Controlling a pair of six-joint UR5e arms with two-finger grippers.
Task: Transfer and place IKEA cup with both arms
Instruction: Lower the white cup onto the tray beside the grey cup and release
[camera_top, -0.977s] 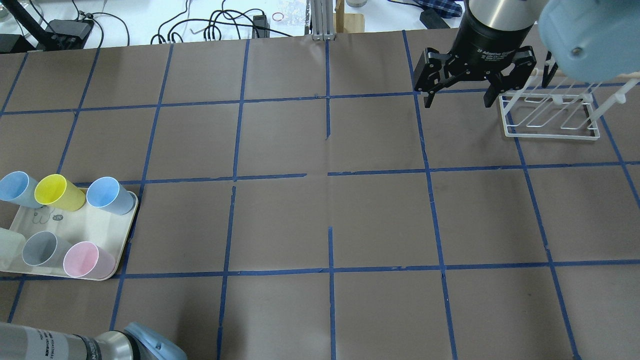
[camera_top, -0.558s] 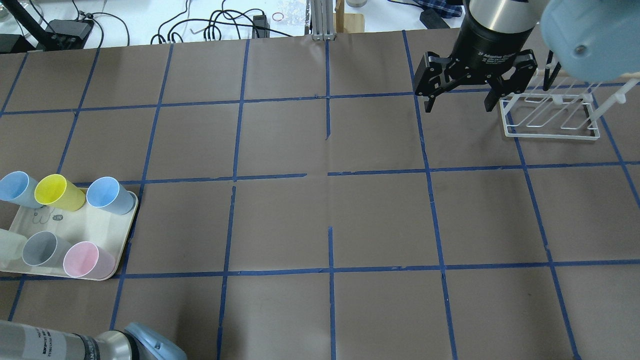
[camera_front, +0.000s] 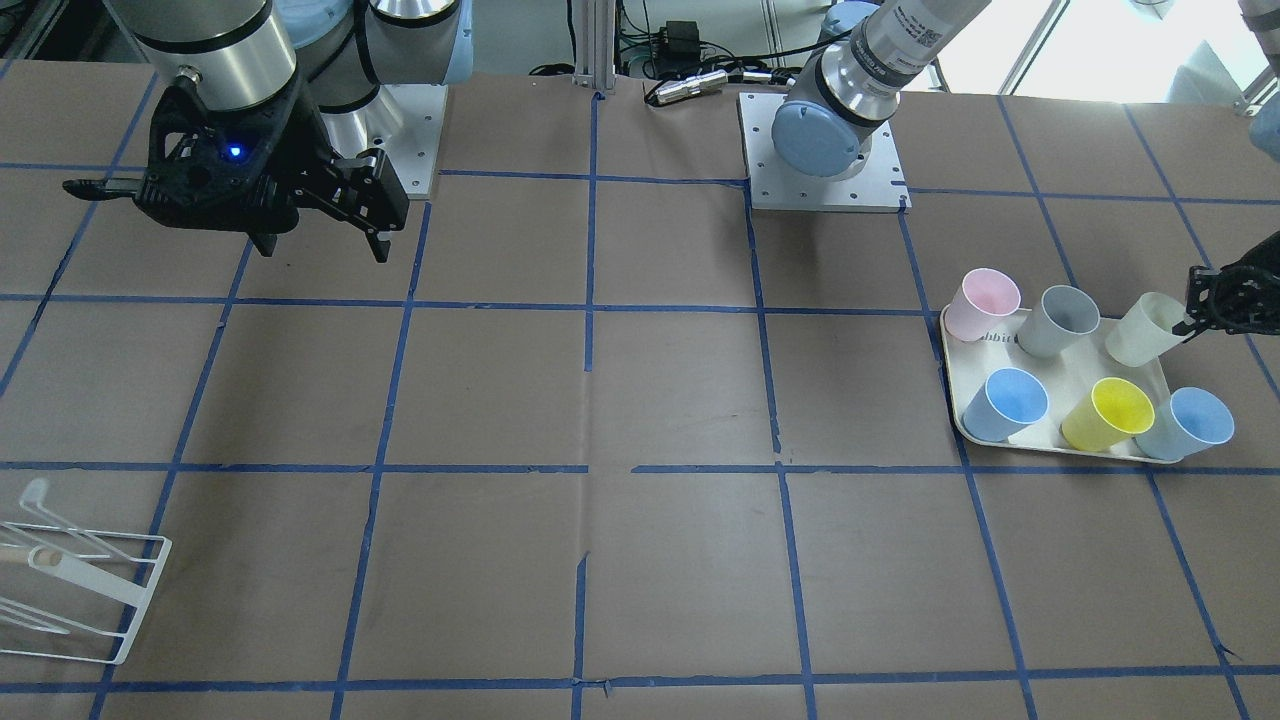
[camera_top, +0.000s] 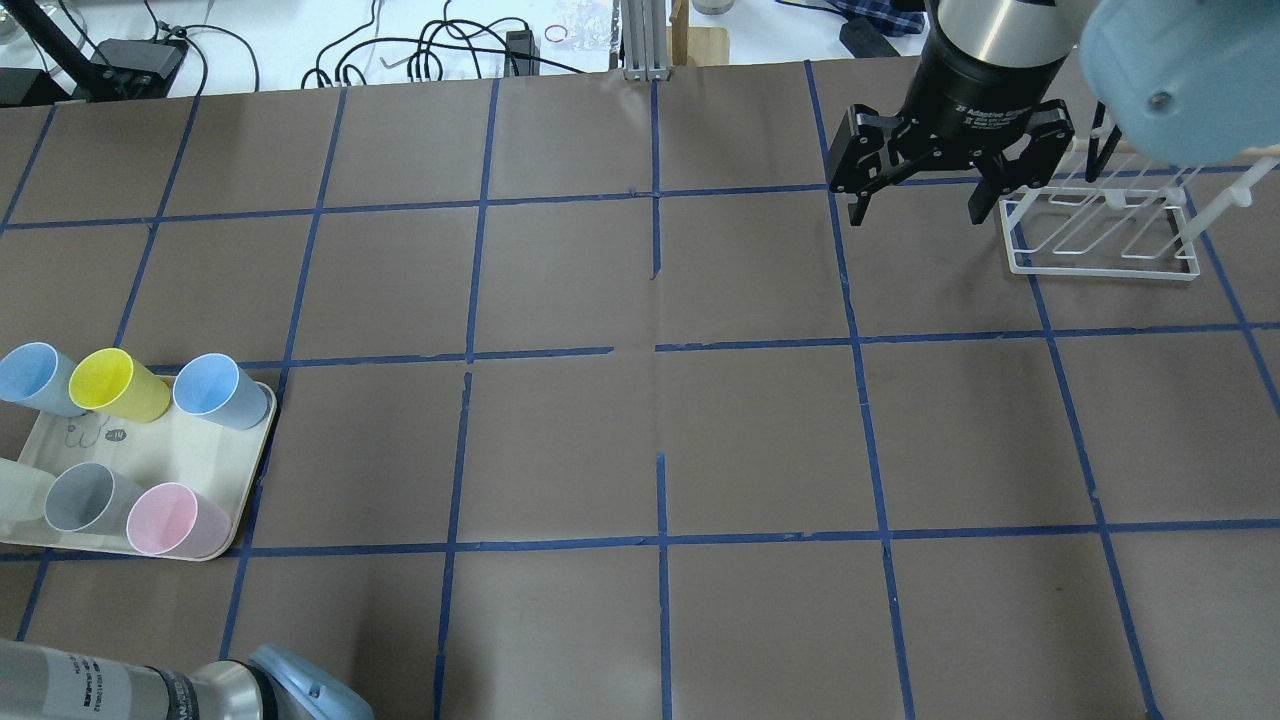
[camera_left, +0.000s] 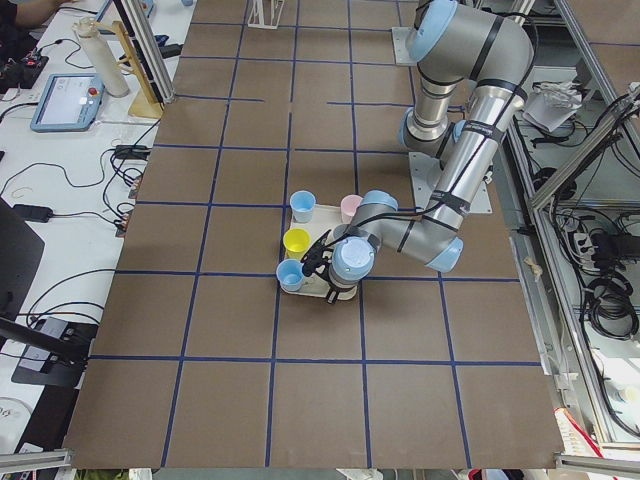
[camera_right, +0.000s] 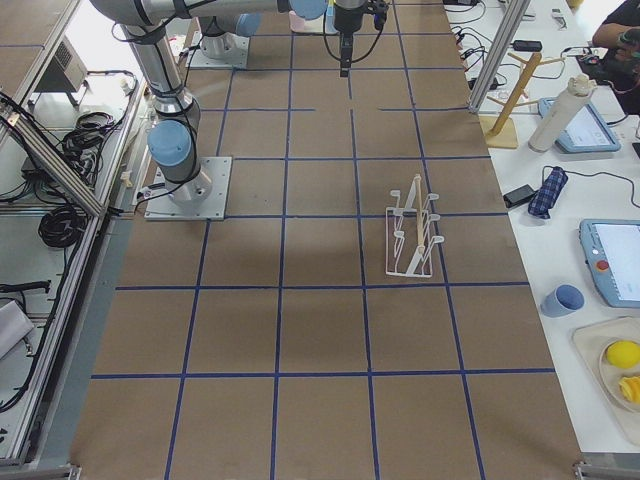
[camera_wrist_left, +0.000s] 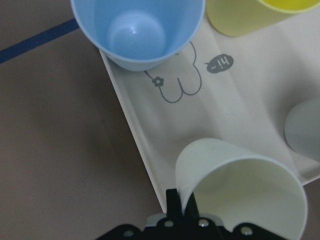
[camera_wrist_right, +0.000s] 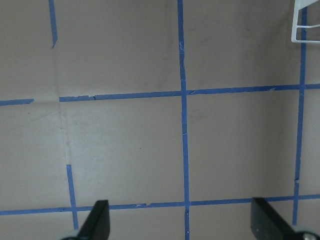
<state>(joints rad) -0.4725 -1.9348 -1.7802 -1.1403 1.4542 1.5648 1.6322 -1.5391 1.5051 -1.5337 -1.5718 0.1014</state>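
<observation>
The cream IKEA cup leans tilted at the corner of a cream tray. It also shows in the left wrist view and, partly cut off, at the overhead view's left edge. My left gripper is shut on the cup's rim, one finger inside and one outside. My right gripper is open and empty, hanging above the table far across it, beside a white wire rack. It also shows in the front view.
The tray also holds two blue cups, a yellow cup, a grey cup and a pink cup. They stand close around the cream cup. The brown table has a blue tape grid. Cables lie beyond the far edge.
The cream cup has shifted slightly away from the overhead view's left edge. The right gripper moved sideways a touch and stays open.
</observation>
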